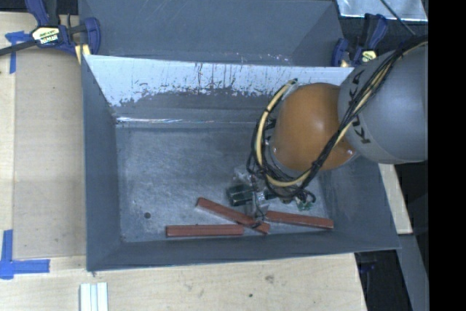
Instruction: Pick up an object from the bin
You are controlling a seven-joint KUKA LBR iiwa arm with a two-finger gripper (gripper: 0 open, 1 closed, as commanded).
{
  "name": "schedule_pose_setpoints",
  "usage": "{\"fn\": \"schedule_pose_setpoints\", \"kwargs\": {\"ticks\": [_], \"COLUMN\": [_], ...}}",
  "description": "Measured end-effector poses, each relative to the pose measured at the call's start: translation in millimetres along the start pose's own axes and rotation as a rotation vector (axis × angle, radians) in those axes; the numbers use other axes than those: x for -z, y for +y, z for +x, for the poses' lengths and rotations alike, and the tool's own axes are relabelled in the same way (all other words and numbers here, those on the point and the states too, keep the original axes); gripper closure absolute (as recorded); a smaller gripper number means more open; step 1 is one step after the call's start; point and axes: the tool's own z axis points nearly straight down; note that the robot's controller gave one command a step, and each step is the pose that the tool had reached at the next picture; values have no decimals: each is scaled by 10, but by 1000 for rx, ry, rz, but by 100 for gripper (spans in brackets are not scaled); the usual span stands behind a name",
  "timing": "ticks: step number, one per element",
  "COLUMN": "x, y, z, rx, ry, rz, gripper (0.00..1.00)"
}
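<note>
Orange wrist cover (309,126), fingers (256,216) seemingly at the crossed brown sticks (222,212), clenched or released unclear

Partial KUKA lettering (360,116) stands on the grey arm (397,109).

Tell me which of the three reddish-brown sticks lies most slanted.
The middle stick, which runs diagonally down toward the gripper; the left stick and the right stick lie almost level.
</note>
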Motion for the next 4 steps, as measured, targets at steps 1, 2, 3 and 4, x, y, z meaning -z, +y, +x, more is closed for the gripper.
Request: {"fn": "schedule_pose_setpoints", "kwargs": {"ticks": [1, 2, 3, 4], "x": [0, 1124, 1124, 1802], "y": [0, -146, -147, -378], "z": [0, 253, 253, 147], "rx": [0, 56, 56, 69], "ry": [0, 5, 5, 7], "rz": [0, -2, -2, -3], "gripper": [100, 100, 100, 100]}}
